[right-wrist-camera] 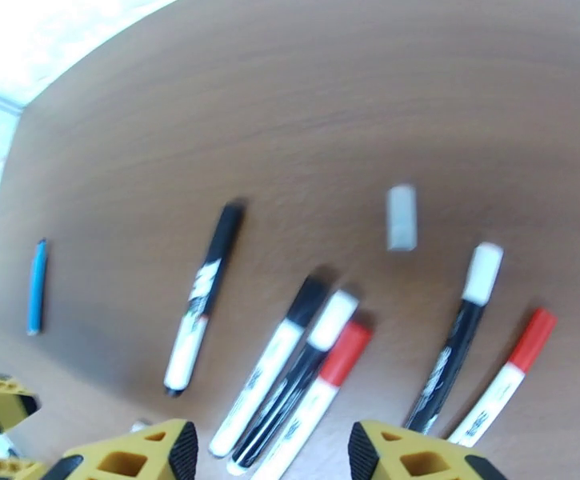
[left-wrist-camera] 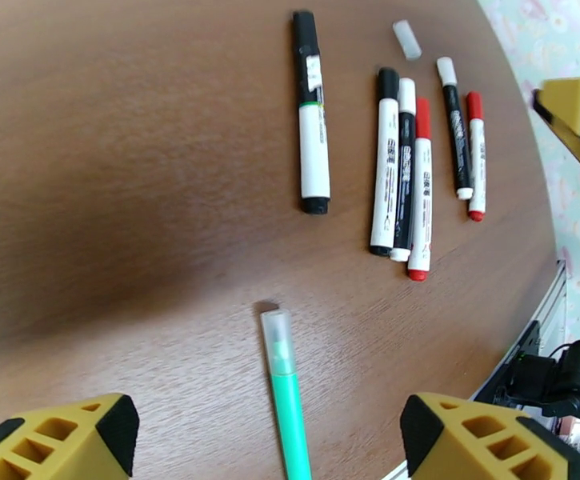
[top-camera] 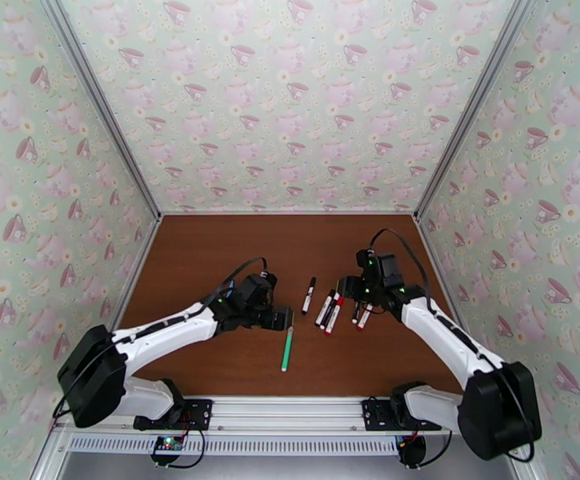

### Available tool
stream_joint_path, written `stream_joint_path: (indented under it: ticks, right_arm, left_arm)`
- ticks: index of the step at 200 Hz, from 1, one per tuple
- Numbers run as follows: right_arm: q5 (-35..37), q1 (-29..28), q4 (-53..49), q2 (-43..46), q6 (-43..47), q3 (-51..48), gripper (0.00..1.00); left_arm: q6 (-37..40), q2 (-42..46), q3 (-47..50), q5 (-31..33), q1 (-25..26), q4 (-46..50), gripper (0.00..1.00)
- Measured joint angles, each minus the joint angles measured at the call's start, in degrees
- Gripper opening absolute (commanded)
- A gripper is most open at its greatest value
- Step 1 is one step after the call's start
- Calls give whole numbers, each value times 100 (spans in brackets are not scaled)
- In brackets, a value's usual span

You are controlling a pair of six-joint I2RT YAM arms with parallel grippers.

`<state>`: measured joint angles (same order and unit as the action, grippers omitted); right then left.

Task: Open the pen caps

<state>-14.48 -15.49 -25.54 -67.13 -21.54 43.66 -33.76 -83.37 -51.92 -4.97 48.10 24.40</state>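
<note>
Left gripper (left-wrist-camera: 267,432), spread wide and empty, hangs low over the green pen (left-wrist-camera: 290,410), arm reaching inward across the tabletop (left-wrist-camera: 90,154); it would do best to clamp the barrel and leave the clear cap (left-wrist-camera: 276,334) free for a straight pull. Capped markers (left-wrist-camera: 386,170) lie right of it, one loose cap (left-wrist-camera: 407,39) beyond them. Right gripper (right-wrist-camera: 270,450), jaws parted on nothing, hovers above that row, wrist pitched down.
</note>
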Motion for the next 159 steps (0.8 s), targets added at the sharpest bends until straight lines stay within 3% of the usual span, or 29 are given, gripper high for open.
stream_joint_path:
  ticks: [57,159]
  right_arm:
    - [-533,-188,66,592,-363,-407,57]
    - [-1025,-254,-22,820,-398,-669,57]
  left_arm:
    - [-391,-848,-490,164,433,435,64]
    - [-973,-2033,-1530,675,1121,1499,46]
